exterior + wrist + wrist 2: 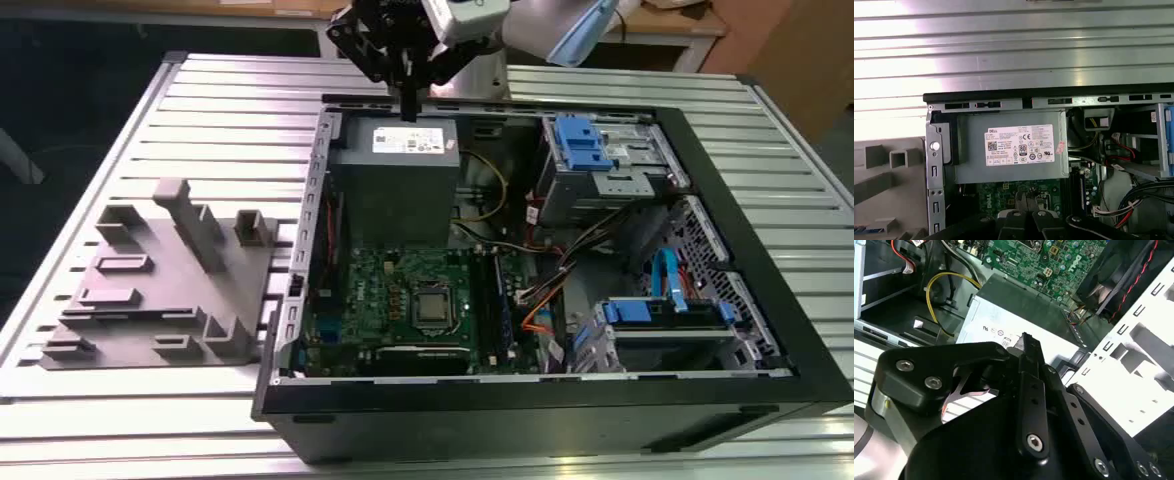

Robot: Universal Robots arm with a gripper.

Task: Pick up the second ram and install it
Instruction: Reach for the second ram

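**Hanging over the power box with fingers shut**

I think the memory stick is the thin blue-green strip lying in the grey holder. The holder sits on the table at the exterior view's left, just beside the computer case. Little of the strip shows, so I can't be sure.

A stick like that should be light, thin and stiff, but easy to break. I would take it by its two flat sides, near the middle. I would keep off the edge that goes into the slot.

My gripper hangs above the grey power box at the far end of the case, well apart from the holder. Its fingers are pressed together. I see nothing pinched between them, and they touch nothing. The green board lies on the near side of the box.
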